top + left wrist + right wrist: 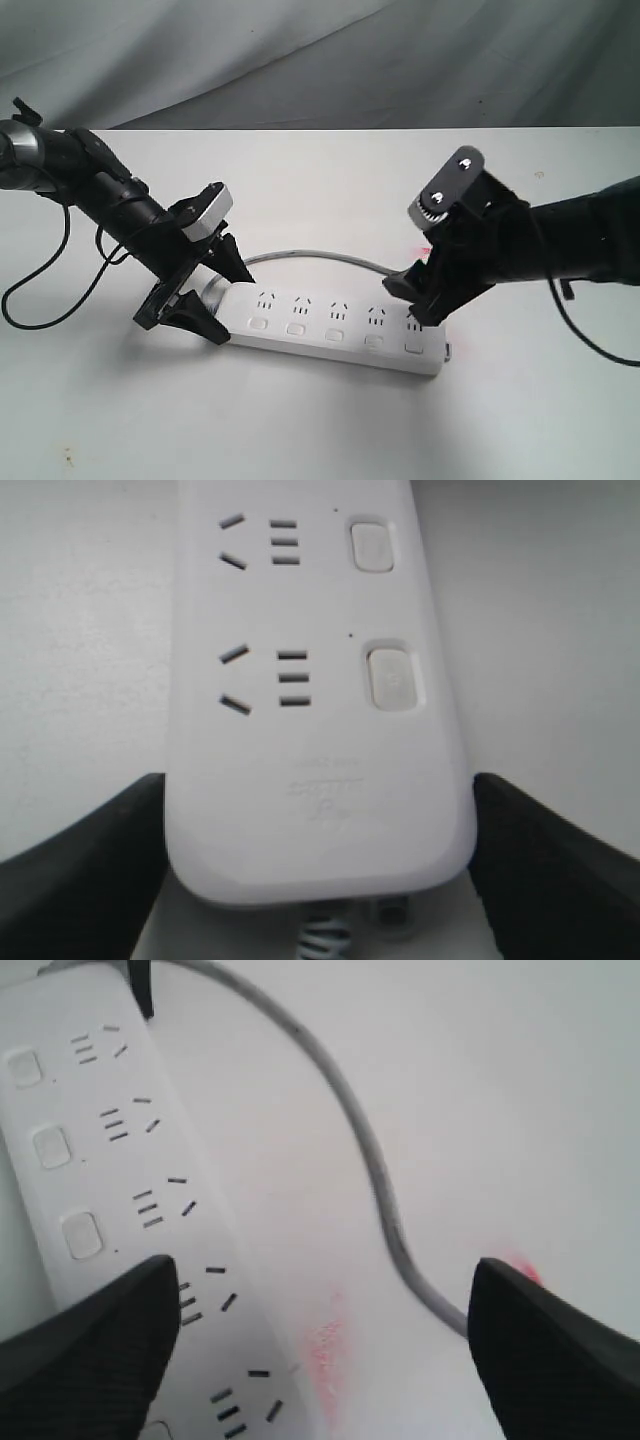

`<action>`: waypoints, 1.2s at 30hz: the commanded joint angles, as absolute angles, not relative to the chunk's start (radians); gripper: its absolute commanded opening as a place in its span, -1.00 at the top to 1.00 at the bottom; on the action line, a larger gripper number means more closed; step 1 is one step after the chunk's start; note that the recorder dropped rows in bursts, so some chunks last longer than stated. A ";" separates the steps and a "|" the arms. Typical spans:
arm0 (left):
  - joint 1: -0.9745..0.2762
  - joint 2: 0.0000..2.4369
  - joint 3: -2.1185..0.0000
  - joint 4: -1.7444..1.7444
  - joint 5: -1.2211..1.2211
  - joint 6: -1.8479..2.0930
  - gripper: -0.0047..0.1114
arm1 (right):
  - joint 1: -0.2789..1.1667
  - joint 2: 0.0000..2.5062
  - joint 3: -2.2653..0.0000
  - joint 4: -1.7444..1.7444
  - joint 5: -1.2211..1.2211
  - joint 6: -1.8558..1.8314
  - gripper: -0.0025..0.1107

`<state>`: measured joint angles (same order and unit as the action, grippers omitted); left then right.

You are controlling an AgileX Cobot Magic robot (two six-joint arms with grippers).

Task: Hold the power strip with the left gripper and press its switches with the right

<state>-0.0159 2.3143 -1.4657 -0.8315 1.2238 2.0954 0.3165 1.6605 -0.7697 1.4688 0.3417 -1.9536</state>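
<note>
Bracing the power strip (335, 325) on the desk (300, 430), your left fingers (233, 265) clamp its cord end; right fingers (425, 300), spread above the far end, could miss the switch (412, 348) and skid it.

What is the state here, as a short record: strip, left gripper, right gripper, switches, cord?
strip: lies flat on the table
left gripper: fingers on both long edges at the cord end, shut on the strip
right gripper: open, one finger over the strip's far end, the other over the table
switches: five in a row, no finger on any
cord: grey, curves behind the strip toward the right gripper
</note>
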 commanded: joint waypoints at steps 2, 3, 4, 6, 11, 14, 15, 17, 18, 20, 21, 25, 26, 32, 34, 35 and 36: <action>-0.015 2.308 -1.471 -0.826 1.221 2.094 0.14 | 0.229 1.625 -0.743 1.369 0.479 -1.938 -0.32; -0.015 2.308 -1.471 -0.826 1.221 2.094 0.14 | 0.229 1.625 -0.724 1.364 0.478 -1.969 -0.32; -0.015 2.308 -1.471 -0.826 1.221 2.094 0.14 | 0.229 1.627 -0.719 1.373 0.498 -1.998 -0.32; -0.015 2.308 -1.471 -0.826 1.221 2.094 0.14 | 0.229 1.648 -0.719 1.377 0.510 -2.041 -0.32; -0.015 2.308 -1.471 -0.826 1.221 2.094 0.14 | 0.229 1.785 -0.719 1.396 0.490 -2.082 -0.32; -0.015 2.308 -1.471 -0.826 1.221 2.094 0.14 | 0.229 1.814 -0.719 1.477 0.498 -2.145 -0.32; -0.015 2.308 -1.471 -0.826 1.221 2.094 0.14 | 0.229 1.816 -0.723 1.479 0.501 -2.142 -0.32; -0.015 2.308 -1.471 -0.826 1.221 2.094 0.14 | 0.229 1.816 -0.723 1.479 0.494 -2.142 -0.32; -0.015 2.308 -1.471 -0.826 1.221 2.094 0.14 | 0.229 1.816 -0.723 1.479 0.489 -2.142 -0.32; -0.015 2.308 -1.471 -0.826 1.221 2.094 0.14 | 0.229 1.816 -0.723 1.488 0.493 -2.142 -0.32; -0.015 2.308 -1.471 -0.826 1.221 2.094 0.14 | 0.229 1.816 -0.723 1.494 0.501 -2.142 -0.32; -0.015 2.308 -1.471 -0.826 1.221 2.094 0.14 | 0.229 1.816 -0.736 1.502 0.501 -2.142 -0.32; -0.015 2.308 -1.471 -0.826 1.221 2.094 0.14 | 0.229 1.816 -0.736 1.507 0.501 -2.142 -0.32; -0.015 2.308 -1.471 -0.826 1.221 2.094 0.14 | 0.229 1.816 -0.742 1.509 0.437 -2.142 -0.32; -0.015 2.308 -1.471 -0.826 1.221 2.094 0.14 | 0.229 1.819 -0.742 1.508 0.427 -2.142 -0.32; -0.015 2.308 -1.471 -0.826 1.221 2.094 0.14 | 0.229 1.819 -0.742 1.505 0.431 -2.142 -0.32; -0.015 2.308 -1.471 -0.826 1.221 2.094 0.14 | 0.229 1.819 -0.742 1.505 0.433 -2.142 -0.32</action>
